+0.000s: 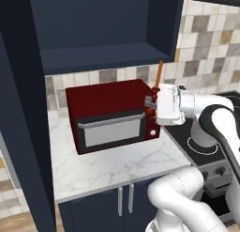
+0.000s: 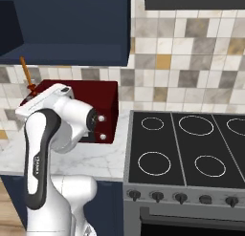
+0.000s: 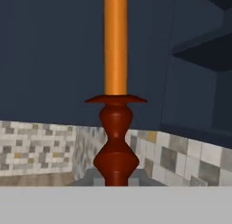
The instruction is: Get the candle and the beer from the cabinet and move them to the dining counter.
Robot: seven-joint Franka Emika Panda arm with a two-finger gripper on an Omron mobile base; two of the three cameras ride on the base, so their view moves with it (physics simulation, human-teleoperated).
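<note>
The candle (image 3: 115,105) is a thin orange taper rising from a dark red-brown turned holder with a flared drip plate, and it stands upright out of the pincer (image 1: 151,104), whose jaws are pressed together on the holder's base. It sits directly in front of the pincer's own camera, its stick running up past the top of that view. Just behind and beside the pincer is the red microwave (image 1: 108,113) on the small marble worktop (image 1: 108,167); above it the dark navy cabinet (image 1: 103,27) hangs with its shelf open. To the pincer's right lies the black stove (image 2: 191,149). By the look of things the candle is already out of the cabinet and the carrying step is in hand. The next move likely calls for turning away from this wall and travelling to the dining counter, keeping the tall taper upright and clear of the cabinet's underside. The beer is no longer to be seen in the cabinet.
</note>
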